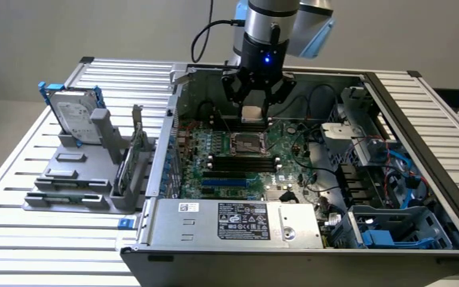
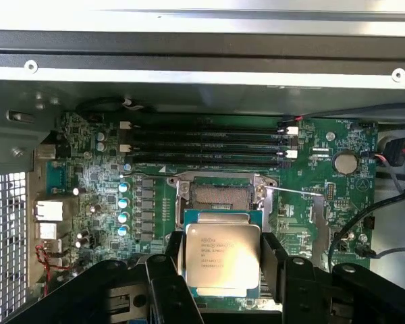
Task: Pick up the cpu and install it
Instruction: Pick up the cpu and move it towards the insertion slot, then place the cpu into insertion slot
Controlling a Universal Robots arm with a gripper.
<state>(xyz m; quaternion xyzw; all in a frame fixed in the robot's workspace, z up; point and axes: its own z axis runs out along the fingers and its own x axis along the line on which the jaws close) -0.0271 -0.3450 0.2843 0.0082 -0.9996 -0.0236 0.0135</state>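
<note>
Pale silver-grey metal tops the cpu (image 2: 223, 260). We see it clamped by two opposite edges between the black fingers (image 2: 165, 277) of the pincer (image 1: 253, 109). The chip is held flat, its printed face toward the wrist camera and clear of the board below.

Just beneath the pincer lies the socket (image 2: 223, 197), a dark square set in a metal frame. It is apart from the chip and not touching it. Just beyond the socket, on the side away from the pincer, we find the long black memory slots (image 2: 206, 145) lying parallel to one another. Both sit on the green motherboard (image 1: 289, 156), which spreads out under the pincer on all sides.

Around the pincer stand the walls of the open computer case (image 1: 421, 113), into which the arm (image 1: 271, 18) reaches from above. Well apart from the pincer, on the case's front edge in the exterior view, is the grey labelled power supply (image 1: 238, 221).

Well apart from the pincer, toward the exterior view's left and outside the case, a silver hard drive (image 1: 76, 116) stands upright in a grey rack (image 1: 70, 179). Rack and case rest on the slatted metal table (image 1: 22, 239).
</note>
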